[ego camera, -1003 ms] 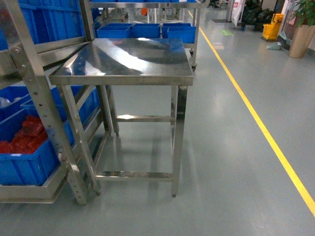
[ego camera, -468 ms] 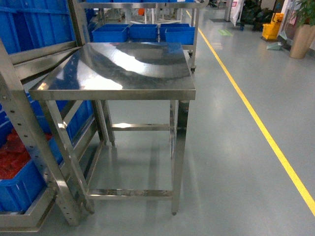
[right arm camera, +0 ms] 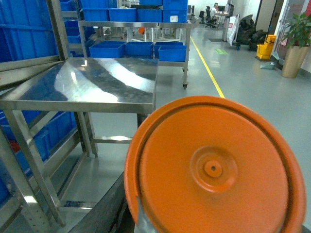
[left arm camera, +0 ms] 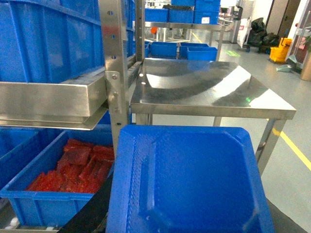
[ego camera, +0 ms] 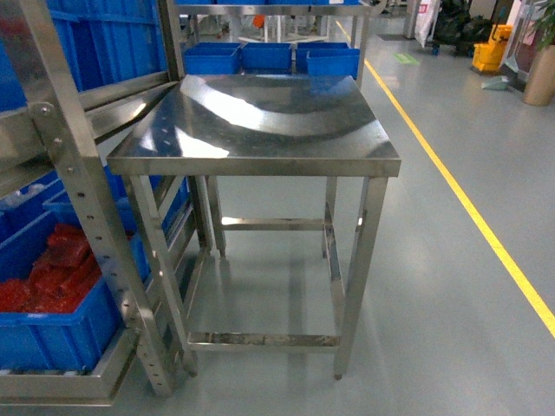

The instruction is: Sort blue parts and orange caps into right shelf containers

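Closest to my left wrist camera is a blue part (left arm camera: 189, 184): smooth bright-blue plastic, blocky, with a shallow recessed face and rounded corners, and it fills the lower half of that view. My left fingers are not seen there, so I cannot tell if they are open or closed, or if they touch this part.

Closest to my right wrist camera is an orange cap (right arm camera: 214, 167): a round plastic disc with a raised rim, a shallow ring in the middle and a small dimple at the centre. It covers the lower right of that view. My right fingers are also hidden, so I cannot tell their state.

Just behind these stands the steel bench (ego camera: 260, 117), with a flat, shiny, scratched square top that reflects the lights, on thin square legs with low crossbars.

Beside the bench, on my left, is the steel shelf (ego camera: 74, 186) with perforated uprights. On its low level sits a blue bin (ego camera: 52, 316), with thick walls, holding red glossy packets (ego camera: 52, 273). Above it more blue bins (left arm camera: 43, 39) with ribbed walls stand.

Behind the bench is a row of three low blue bins (ego camera: 269, 56). The grey floor (ego camera: 451, 286) is smooth, with a yellow line (ego camera: 473, 208) running away on the right.
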Available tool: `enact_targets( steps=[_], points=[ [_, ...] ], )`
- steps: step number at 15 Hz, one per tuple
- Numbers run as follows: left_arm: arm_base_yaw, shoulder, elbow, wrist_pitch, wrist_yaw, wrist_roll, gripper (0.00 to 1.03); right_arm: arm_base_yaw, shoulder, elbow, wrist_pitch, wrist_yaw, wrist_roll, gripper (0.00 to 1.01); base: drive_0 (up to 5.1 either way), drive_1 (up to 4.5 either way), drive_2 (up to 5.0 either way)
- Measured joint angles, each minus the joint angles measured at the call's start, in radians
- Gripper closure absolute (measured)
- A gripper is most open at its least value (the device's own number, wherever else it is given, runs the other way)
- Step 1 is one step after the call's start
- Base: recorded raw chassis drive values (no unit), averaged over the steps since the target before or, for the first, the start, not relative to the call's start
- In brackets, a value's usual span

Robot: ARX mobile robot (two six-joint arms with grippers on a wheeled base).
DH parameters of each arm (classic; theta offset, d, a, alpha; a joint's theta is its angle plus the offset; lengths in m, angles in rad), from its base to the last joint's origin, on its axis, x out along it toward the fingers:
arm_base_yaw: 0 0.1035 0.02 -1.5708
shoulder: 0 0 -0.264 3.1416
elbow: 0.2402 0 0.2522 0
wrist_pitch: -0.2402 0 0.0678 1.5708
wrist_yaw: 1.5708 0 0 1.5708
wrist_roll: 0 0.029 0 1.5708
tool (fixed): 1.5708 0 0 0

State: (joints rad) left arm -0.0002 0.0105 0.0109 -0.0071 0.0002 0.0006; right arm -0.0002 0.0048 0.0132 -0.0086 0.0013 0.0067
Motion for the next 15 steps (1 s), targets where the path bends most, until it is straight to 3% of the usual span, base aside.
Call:
enact_targets(
  steps=[15],
  points=[
    [0.0,0.0,0.0,-0.001,0.0,0.0,0.61,0.0,0.0,0.0,0.002,-0.001,0.0,0.57,-5.0,2.42,2.4]
  ],
)
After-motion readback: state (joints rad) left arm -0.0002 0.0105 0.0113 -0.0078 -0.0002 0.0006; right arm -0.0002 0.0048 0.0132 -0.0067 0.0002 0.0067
